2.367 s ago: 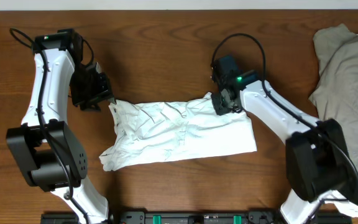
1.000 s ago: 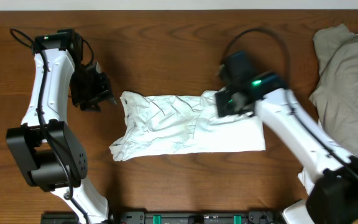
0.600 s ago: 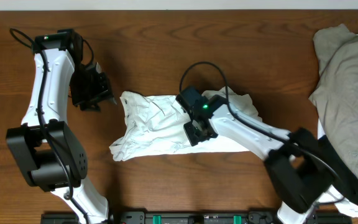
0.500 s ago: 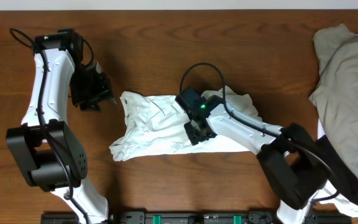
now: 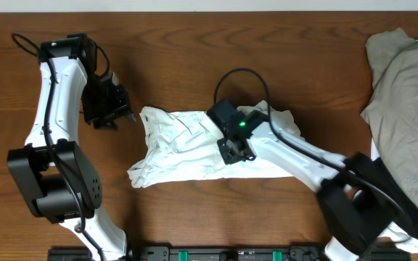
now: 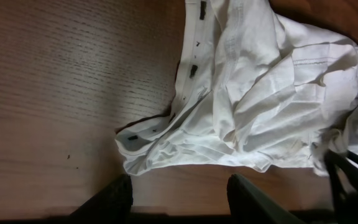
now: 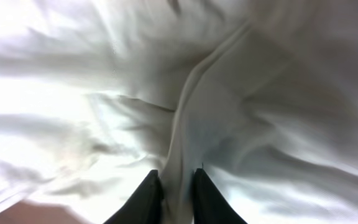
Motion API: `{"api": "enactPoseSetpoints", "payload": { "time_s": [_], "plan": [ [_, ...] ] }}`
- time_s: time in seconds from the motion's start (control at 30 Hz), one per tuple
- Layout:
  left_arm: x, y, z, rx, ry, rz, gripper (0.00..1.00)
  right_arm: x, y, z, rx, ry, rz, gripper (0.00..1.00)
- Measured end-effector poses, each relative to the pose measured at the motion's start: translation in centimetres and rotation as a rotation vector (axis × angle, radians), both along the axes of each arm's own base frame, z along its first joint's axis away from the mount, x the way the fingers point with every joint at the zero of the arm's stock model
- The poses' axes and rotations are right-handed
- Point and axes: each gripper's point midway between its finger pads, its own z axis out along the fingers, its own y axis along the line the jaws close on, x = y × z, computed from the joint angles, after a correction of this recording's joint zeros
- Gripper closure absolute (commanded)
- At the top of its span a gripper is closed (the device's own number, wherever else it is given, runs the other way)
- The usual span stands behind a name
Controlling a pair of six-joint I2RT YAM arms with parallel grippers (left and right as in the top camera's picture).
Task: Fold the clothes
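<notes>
- Overhead view: a crumpled white cotton T-shirt (image 5: 187, 148) lies near the middle of the brown wooden worktop (image 5: 194, 58), its long axis running left to right. The right pincer (image 5: 231, 154) rests on the cloth's middle, on the nearer edge of the heap. The left pincer (image 5: 118, 114) hangs just beside the T-shirt's far left corner, apart from it. A beige-grey garment (image 5: 405, 101) lies well apart at the right edge.
- Left wrist view: the left pincer (image 6: 179, 200) stands wide and empty, with bare worktop (image 6: 55, 93) between its dark fingers (image 6: 120, 199). The T-shirt (image 6: 260, 93) begins just beyond the fingertips and spreads away to the right. A hemmed edge with small dark marks (image 6: 191, 68) faces this pincer.
- Right wrist view: the right pincer (image 7: 173, 200) is narrow, its fingers (image 7: 146, 198) close together on a raised ridge of the T-shirt (image 7: 185, 124). White cloth fills the view all round.
- Judgement: the right arm is the nearer one, already on the cloth at mid-length. A fold probably turns on carrying this pinched ridge along or across the long axis. The left corner is within easy reach of the left pincer.
</notes>
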Motion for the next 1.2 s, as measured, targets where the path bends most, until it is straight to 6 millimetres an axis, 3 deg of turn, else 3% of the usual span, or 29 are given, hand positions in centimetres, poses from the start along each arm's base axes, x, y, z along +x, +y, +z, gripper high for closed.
{"api": "enactPoseSetpoints", "payload": {
  "time_s": [0.13, 0.23, 0.33, 0.4, 0.57, 0.73, 1.2],
  "plan": [
    [0.0, 0.0, 0.0, 0.0, 0.0, 0.0, 0.48, 0.4, 0.3, 2.9, 0.053, -0.062, 0.008, 0.9],
    [0.0, 0.0, 0.0, 0.0, 0.0, 0.0, 0.48, 0.2, 0.5, 3.2, 0.066, -0.062, 0.02, 0.92],
    [0.0, 0.0, 0.0, 0.0, 0.0, 0.0, 0.48, -0.2, 1.1, 3.0, 0.087, -0.04, 0.045, 0.9],
    [0.0, 0.0, 0.0, 0.0, 0.0, 0.0, 0.48, -0.7, 1.8, 2.8, 0.093, -0.03, 0.074, 0.78],
    [0.0, 0.0, 0.0, 0.0, 0.0, 0.0, 0.48, -2.1, 2.7, 2.3, 0.087, -0.005, 0.111, 0.64],
    [0.0, 0.0, 0.0, 0.0, 0.0, 0.0, 0.48, -2.0, 2.0, 1.8, 0.051, -0.019, 0.08, 0.62],
    [0.0, 0.0, 0.0, 0.0, 0.0, 0.0, 0.48, -2.4, 0.3, -2.5, 0.039, -0.059, 0.025, 0.57]
  ]
}}
